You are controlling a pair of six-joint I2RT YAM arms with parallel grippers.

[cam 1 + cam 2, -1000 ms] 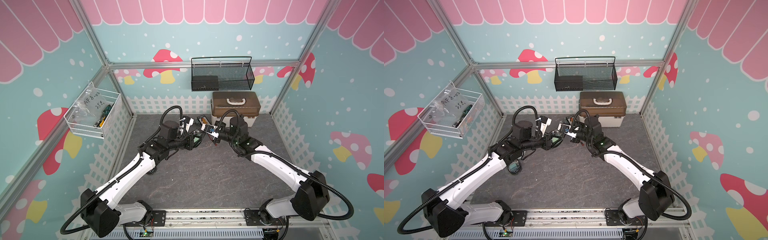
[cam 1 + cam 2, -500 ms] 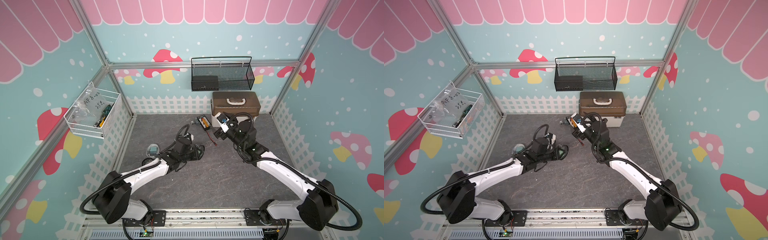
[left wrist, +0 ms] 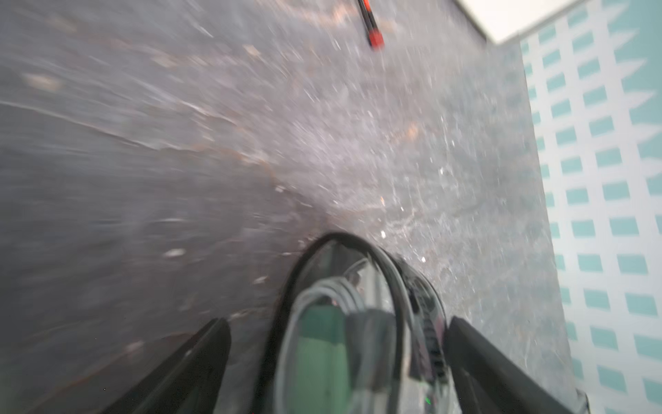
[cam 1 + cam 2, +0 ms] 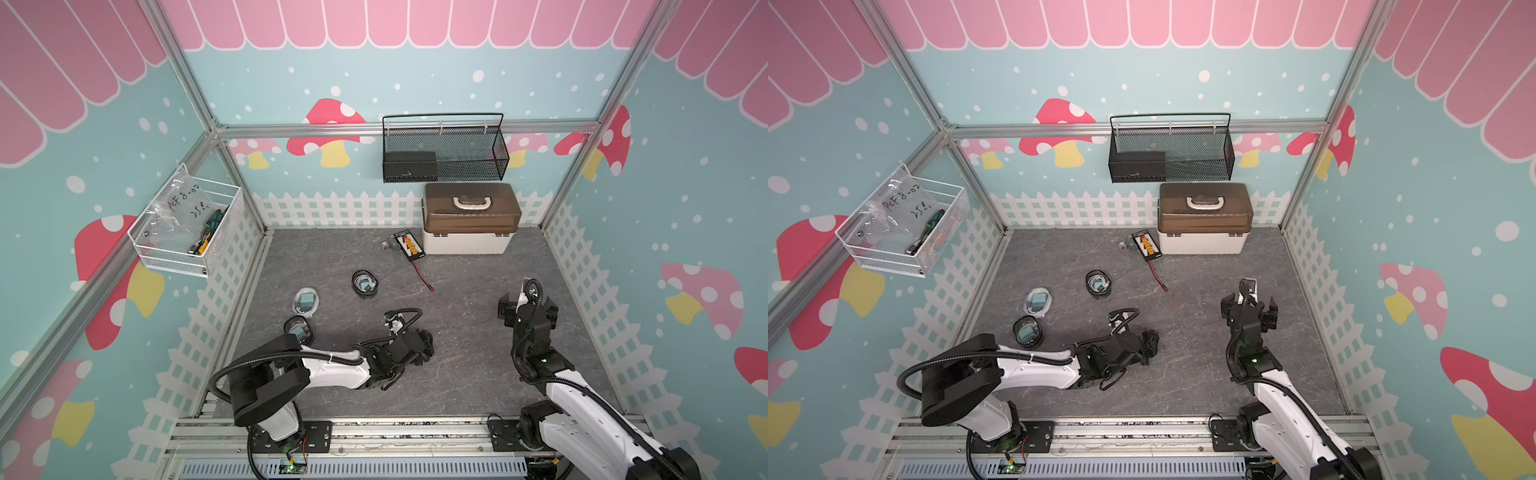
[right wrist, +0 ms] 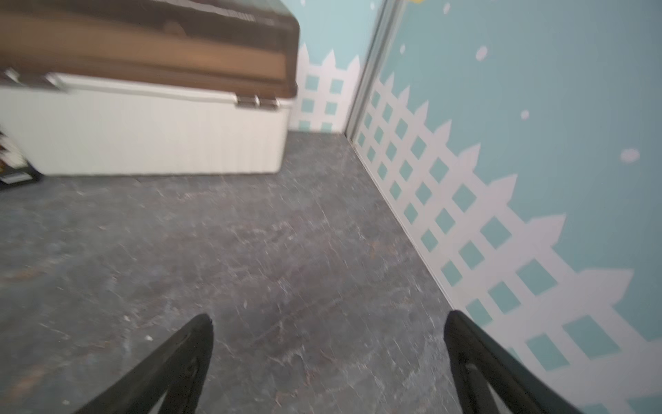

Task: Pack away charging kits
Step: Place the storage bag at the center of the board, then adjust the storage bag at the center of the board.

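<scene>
Charging kits (image 4: 364, 284), three, lie left of centre on the tabletop (image 4: 457, 299). A fourth kit (image 3: 322, 340) lies between the wide-spread left jaws; the right jaws stand parted and empty.

Worktop (image 4: 457, 374): matt grey sheet with stone-like veining. Storage box (image 4: 465, 246): white ribbed plastic body with a satin finish. Its lid (image 4: 494, 212) is smooth, glossy, translucent brown plastic, and its latches (image 5: 257, 102) are dark brown plastic. Rear basket (image 4: 461, 158): matt black metal mesh. Side basket (image 4: 220, 232): white-coated wire, holding a clear, crinkled plastic bag (image 4: 183, 203). Frame rails (image 4: 374, 129): brushed silver metal. Charging kit (image 3: 344, 322): glossy clear plastic shell, matt teal adapter. Right claw (image 5: 327, 322): matt black fingers.
</scene>
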